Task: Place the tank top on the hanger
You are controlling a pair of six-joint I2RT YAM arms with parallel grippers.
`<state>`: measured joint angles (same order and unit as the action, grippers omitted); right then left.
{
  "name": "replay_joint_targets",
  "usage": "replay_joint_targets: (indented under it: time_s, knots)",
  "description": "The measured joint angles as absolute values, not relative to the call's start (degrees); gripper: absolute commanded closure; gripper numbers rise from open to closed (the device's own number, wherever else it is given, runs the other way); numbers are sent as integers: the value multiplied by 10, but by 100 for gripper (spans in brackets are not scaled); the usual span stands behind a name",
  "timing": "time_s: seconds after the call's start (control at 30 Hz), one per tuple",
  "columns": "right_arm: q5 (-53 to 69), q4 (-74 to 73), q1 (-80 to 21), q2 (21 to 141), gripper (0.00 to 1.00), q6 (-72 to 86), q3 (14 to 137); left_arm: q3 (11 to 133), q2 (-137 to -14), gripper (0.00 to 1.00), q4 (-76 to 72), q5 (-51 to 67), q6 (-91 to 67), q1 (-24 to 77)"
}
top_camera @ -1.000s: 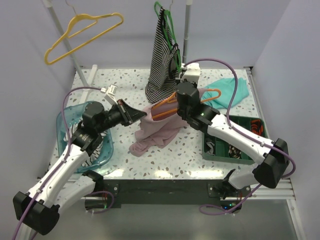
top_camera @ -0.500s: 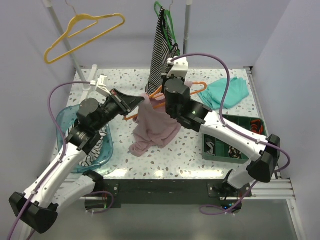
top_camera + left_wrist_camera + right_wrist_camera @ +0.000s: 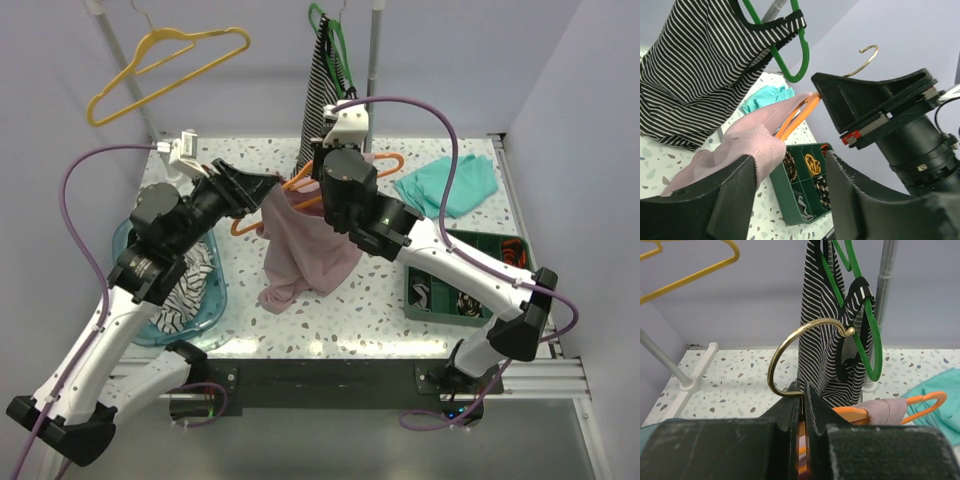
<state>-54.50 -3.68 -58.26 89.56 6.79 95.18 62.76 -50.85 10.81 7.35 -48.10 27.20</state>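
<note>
The pink tank top (image 3: 305, 245) hangs from the orange hanger (image 3: 385, 165), which is held in the air over the table's middle. My right gripper (image 3: 328, 165) is shut on the hanger's neck, just below its gold hook (image 3: 785, 350). One pink strap (image 3: 885, 410) is over the hanger's right arm (image 3: 925, 402). My left gripper (image 3: 268, 187) stands open just left of the top. In the left wrist view a strap (image 3: 755, 142) rests against the left gripper's (image 3: 790, 200) left finger, beside the hanger (image 3: 797, 115), and the jaws are wide apart.
A striped top (image 3: 322, 110) on a green hanger (image 3: 330, 35) hangs from the back rail, with a yellow hanger (image 3: 160, 70) at the left. A teal cloth (image 3: 450, 185) lies at the back right. A green tray (image 3: 470, 285) is on the right, a blue basket (image 3: 135, 240) on the left.
My left gripper has opened and let go of the tank top's strap. Both arms rose, the right gripper carrying the hanger back and left, so the top hangs higher.
</note>
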Motion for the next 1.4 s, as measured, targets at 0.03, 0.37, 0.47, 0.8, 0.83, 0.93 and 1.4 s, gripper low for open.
replay_joint_targets:
  time_s: [0.03,0.37,0.47,0.8,0.83,0.93,1.4]
  knots:
    - [-545,-37,-583,895,100,68,952,642,-514,33,119,75,-465,272]
    - [-507,-62,-593,873,100,68,951,816,-531,39,254,53,-234,273]
    - [-500,-64,-595,854,100,66,951,827,-530,42,255,90,-194,273]
    - [-479,-71,-596,844,100,69,951,837,-569,39,336,106,-116,274]
    - [-475,-74,-596,843,100,68,951,836,-569,39,349,107,-108,275]
    - [-462,-92,-596,837,100,70,952,830,-563,36,369,126,-93,275]
    - [-425,-134,-596,823,100,98,933,749,-529,35,387,229,-63,275]
